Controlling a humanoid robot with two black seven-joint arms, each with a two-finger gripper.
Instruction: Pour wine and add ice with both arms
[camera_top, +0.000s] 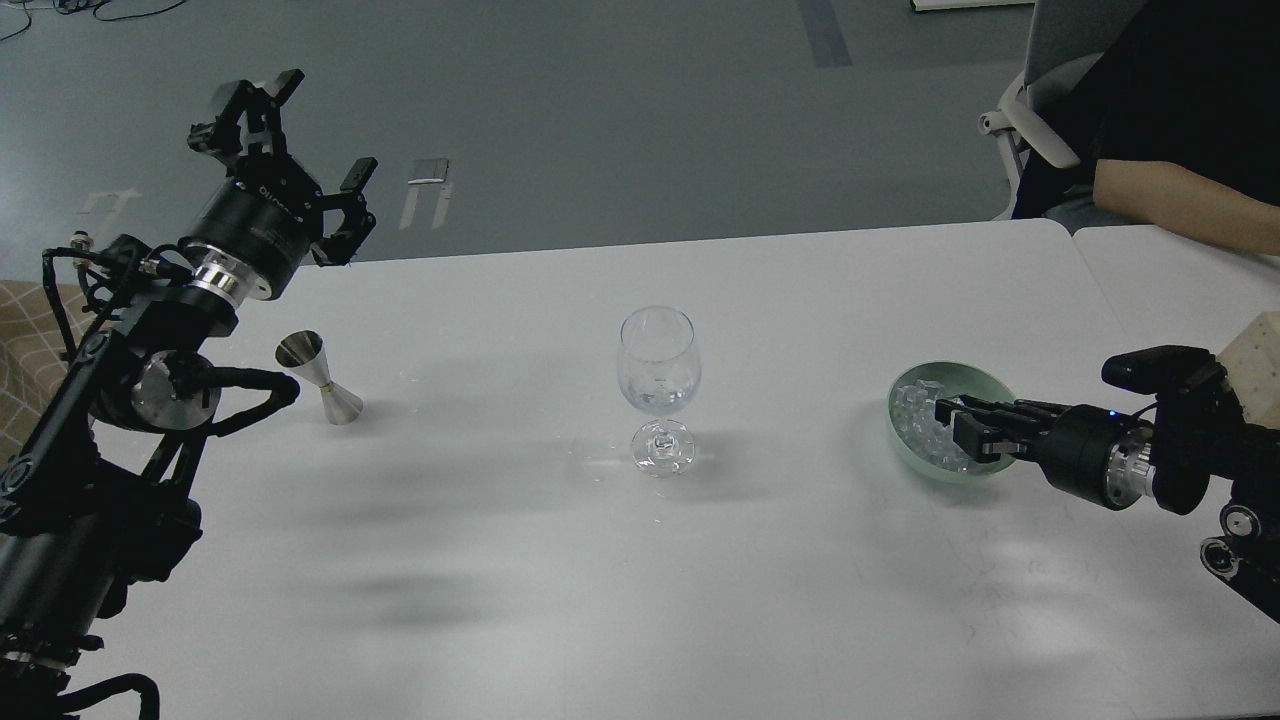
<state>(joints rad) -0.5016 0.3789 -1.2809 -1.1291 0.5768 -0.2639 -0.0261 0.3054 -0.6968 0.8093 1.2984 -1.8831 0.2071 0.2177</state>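
White desk (560, 560) sitting under grey floor; left fingers (290, 150) hanging spread wide, right fingers (950, 425) reaching into ice (915, 425) bowl (975, 380), grip hard to tell.

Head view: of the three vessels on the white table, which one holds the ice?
The pale green bowl on the right, under the right gripper; the clear wine glass and steel jigger show none.

The table (560, 560) is showing a smooth, matt white top. The wine glass (657, 372) is gleaming clear and glossy, the jigger (320, 378) is shining as polished metal, and the ice (918, 418) is glinting glassy inside a smooth pale-green bowl (975, 378). The left gripper (285, 140) is looking matt black above a bright metal wrist ring (218, 280).
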